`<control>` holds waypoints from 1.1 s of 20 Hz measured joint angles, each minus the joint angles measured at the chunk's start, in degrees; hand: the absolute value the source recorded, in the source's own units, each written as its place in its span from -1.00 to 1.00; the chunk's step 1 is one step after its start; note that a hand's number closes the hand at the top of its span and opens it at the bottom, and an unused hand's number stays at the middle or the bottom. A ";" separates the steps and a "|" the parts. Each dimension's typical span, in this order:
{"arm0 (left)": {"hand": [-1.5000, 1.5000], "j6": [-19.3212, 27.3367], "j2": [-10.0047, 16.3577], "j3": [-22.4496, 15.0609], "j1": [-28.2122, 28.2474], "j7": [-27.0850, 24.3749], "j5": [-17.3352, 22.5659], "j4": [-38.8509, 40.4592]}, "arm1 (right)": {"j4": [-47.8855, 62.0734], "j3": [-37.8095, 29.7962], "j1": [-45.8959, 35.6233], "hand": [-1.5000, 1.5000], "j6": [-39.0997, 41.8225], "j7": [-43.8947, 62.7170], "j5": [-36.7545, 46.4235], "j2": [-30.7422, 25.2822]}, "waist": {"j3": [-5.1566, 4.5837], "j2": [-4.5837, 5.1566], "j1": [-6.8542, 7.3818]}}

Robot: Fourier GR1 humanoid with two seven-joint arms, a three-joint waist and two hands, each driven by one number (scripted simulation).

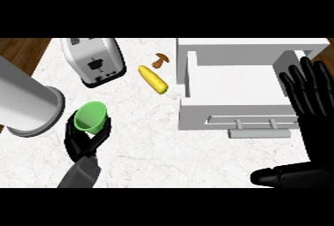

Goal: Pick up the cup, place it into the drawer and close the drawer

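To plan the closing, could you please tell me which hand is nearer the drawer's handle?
Right. The right hand is just right of the handle; the left hand, holding the cup, is far to its left.

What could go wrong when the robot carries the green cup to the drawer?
The corn lies between the green cup, held in the left hand, and the open drawer, so a low carry could bump it. The cup might also catch the drawer's wall. The right hand, open at the drawer's right side, might get in the way.
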 measured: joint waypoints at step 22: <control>1.00 -18.30 6.61 -14.82 4.57 7.02 -11.75 -16.10 | -0.49 -1.65 0.26 -1.00 0.28 0.73 -0.77 -1.06 | 0.10 -0.40 0.88</control>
